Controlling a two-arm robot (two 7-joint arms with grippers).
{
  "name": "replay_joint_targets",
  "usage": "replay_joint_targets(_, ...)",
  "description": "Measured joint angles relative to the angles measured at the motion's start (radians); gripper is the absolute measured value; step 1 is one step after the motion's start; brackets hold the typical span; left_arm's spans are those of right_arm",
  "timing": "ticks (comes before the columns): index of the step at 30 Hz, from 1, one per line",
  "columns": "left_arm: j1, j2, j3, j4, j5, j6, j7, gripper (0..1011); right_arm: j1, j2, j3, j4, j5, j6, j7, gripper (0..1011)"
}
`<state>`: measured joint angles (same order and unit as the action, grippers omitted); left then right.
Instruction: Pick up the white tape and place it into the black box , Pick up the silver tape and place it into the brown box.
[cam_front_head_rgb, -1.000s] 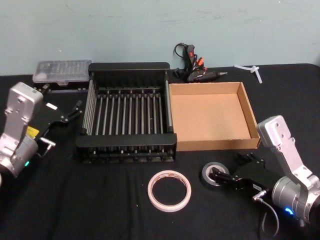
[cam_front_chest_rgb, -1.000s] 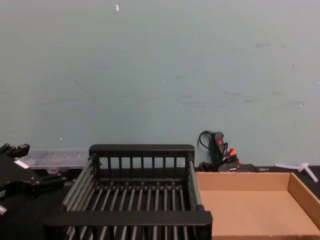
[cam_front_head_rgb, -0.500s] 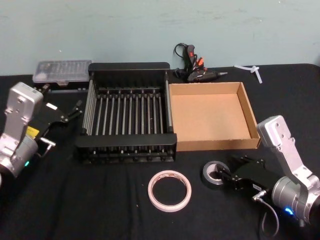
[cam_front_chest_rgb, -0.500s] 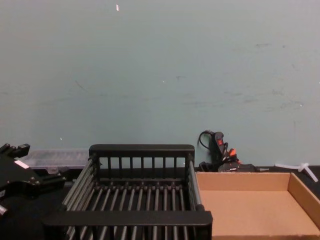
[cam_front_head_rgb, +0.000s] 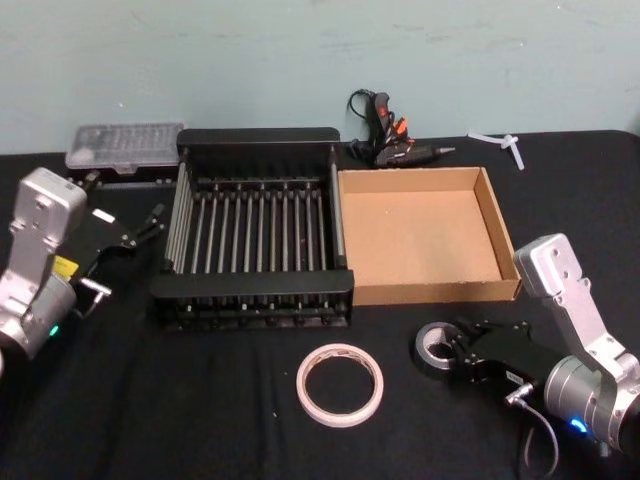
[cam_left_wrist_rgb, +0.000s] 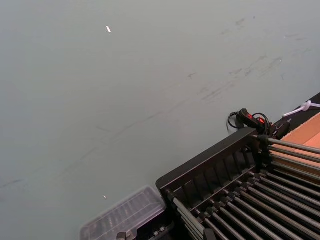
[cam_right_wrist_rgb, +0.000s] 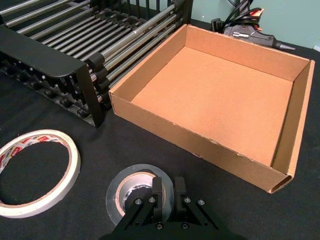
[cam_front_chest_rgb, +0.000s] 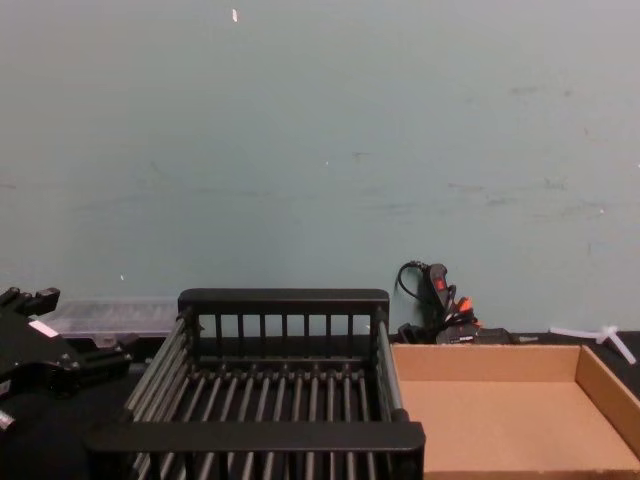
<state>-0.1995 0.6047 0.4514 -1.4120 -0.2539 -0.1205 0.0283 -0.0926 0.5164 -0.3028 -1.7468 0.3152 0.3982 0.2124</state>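
The right gripper (cam_right_wrist_rgb: 164, 194) sits low at the near right of the table with its jaws pinched on the wall of the silver tape (cam_right_wrist_rgb: 134, 192), one finger inside the core and one outside on the roll's far right side. The roll lies flat on the black cloth, just near of the brown box (cam_front_head_rgb: 420, 292) and apart from it. It looks small, dense and stiff, so a pinch across the wall should hold; the outer winding may be slick, so a firm squeeze low on the wall seems wise.

The white tape (cam_front_head_rgb: 340, 383) lies flat, left of the silver roll and near of the black box (cam_front_head_rgb: 255, 288). It is a thin, light ring that could flex; grip it across its band. Both boxes hold nothing.

The left gripper (cam_front_head_rgb: 140, 232) is parked at the far left beside the black box; its jaws are apart.
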Motion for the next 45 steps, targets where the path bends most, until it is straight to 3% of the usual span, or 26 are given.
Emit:
replay_joint_targets(10, 0.000, 0.000, 0.000, 0.000, 0.000, 0.000, 0.000, 1001, -0.005, -0.002, 0.009, -0.003, 0.000, -0.004, 0.011, 148)
replay_joint_targets(27, 0.000, 0.000, 0.000, 0.000, 0.000, 0.000, 0.000, 1001, -0.025, 0.008, 0.090, -0.087, 0.031, -0.071, 0.087, 148)
replay_joint_targets(36, 0.000, 0.000, 0.000, 0.000, 0.000, 0.000, 0.000, 1001, 0.048, -0.017, 0.101, -0.063, 0.034, -0.105, 0.079, 147)
replay_joint_targets(45, 0.000, 0.000, 0.000, 0.000, 0.000, 0.000, 0.000, 1001, 0.177, -0.081, 0.084, 0.044, -0.004, -0.140, 0.044, 147)
